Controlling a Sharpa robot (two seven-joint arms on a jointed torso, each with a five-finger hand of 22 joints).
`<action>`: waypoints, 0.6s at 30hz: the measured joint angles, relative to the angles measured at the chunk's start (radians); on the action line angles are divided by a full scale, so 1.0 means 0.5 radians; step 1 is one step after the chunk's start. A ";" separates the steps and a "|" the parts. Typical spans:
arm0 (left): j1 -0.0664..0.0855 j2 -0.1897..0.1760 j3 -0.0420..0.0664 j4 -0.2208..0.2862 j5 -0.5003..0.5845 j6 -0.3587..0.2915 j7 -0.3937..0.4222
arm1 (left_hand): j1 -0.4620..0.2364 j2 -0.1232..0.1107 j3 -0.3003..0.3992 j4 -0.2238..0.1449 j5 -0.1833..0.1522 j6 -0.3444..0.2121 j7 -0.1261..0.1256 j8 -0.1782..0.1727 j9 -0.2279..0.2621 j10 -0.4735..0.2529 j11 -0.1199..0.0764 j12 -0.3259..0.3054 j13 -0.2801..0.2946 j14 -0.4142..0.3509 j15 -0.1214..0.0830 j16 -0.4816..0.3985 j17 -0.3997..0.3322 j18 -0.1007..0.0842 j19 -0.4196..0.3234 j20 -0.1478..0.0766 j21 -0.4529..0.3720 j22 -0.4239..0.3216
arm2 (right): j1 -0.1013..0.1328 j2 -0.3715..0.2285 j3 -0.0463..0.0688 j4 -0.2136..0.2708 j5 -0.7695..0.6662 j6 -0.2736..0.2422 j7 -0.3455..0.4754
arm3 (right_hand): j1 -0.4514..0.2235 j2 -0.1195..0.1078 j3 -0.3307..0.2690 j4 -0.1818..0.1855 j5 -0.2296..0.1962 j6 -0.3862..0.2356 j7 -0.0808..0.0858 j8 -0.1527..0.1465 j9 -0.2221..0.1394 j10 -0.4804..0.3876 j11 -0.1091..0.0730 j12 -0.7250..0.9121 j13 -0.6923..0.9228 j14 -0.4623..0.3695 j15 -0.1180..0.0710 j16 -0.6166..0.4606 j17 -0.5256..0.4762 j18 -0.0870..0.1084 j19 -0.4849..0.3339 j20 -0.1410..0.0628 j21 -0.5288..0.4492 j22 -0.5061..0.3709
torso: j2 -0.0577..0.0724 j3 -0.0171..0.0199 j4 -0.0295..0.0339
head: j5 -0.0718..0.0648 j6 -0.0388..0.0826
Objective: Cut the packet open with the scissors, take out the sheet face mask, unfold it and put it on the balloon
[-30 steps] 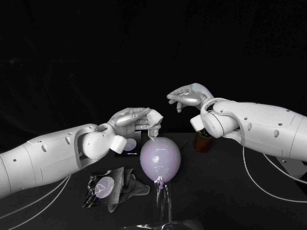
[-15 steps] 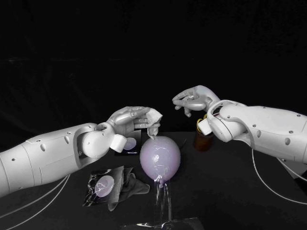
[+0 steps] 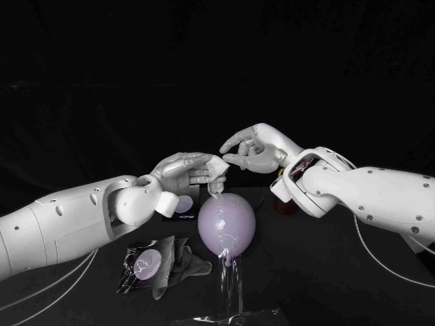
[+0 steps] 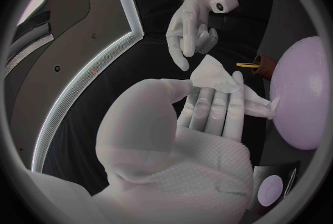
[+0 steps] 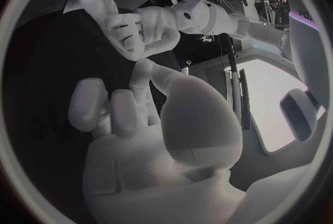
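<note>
The left robot hand (image 3: 186, 171) pinches the folded sheet face mask (image 3: 217, 170) just above the top of the upright balloon (image 3: 226, 225), whose long axis runs straight down, while the empty right robot hand (image 3: 252, 151), fingers apart, hovers just beside the mask.

The head camera looks down from the near side onto the black table (image 3: 315, 272), with the balloon (image 3: 226, 224) at its centre. Each wrist camera sits close behind its own hand: the one behind the left hand (image 4: 191, 135) faces right, the one behind the right hand (image 5: 139, 140) faces left. All three views share both hands and the balloon's top
</note>
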 measured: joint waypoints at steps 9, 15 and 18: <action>-0.001 -0.002 0.000 0.014 -0.005 -0.007 -0.007 | -0.027 0.000 0.026 -0.026 0.000 0.011 -0.004 -0.007 0.000 0.003 0.003 0.000 0.000 0.000 0.000 0.000 0.002 -0.002 0.000 0.000 0.008 0.000 | -0.015 0.056 0.000 0.009 -0.206 -0.082 -0.004 | -0.049 -0.033 -0.037 0.003 0.000 -0.004 0.011 -0.046 -0.027 -0.028 0.016 0.280 0.341 0.201 0.011 0.111 0.429 -0.047 0.143 0.005 0.267 -0.002 | 0.001 -0.0006 0.000 | 0.010 -0.005; -0.001 -0.004 0.000 0.016 -0.008 -0.009 -0.008 | -0.027 -0.001 0.038 -0.038 -0.001 0.014 -0.001 -0.012 -0.001 0.003 0.003 0.000 0.000 0.005 -0.004 0.000 0.002 -0.002 0.000 0.000 0.008 0.000 | -0.021 0.075 0.000 -0.002 -0.287 -0.116 -0.045 | -0.049 -0.033 -0.070 0.004 0.000 -0.010 0.017 -0.054 -0.036 0.064 0.034 0.715 0.793 0.238 0.016 0.186 0.592 -0.074 0.200 0.018 0.370 -0.001 | 0.001 -0.0002 -0.001 | 0.014 -0.012; -0.001 -0.006 0.000 0.017 -0.009 -0.009 -0.008 | -0.045 -0.003 0.043 -0.043 -0.001 0.014 -0.001 -0.012 -0.001 0.003 0.003 0.000 0.000 0.007 -0.007 0.000 0.004 -0.002 0.000 0.000 0.008 0.000 | -0.025 0.082 0.000 -0.008 -0.325 -0.128 -0.072 | -0.049 -0.033 -0.070 0.004 0.000 -0.016 0.023 -0.054 -0.036 0.088 0.037 0.815 0.897 0.238 0.016 0.198 0.593 -0.078 0.208 0.017 0.398 -0.001 | 0.001 0.0002 -0.002 | 0.015 -0.013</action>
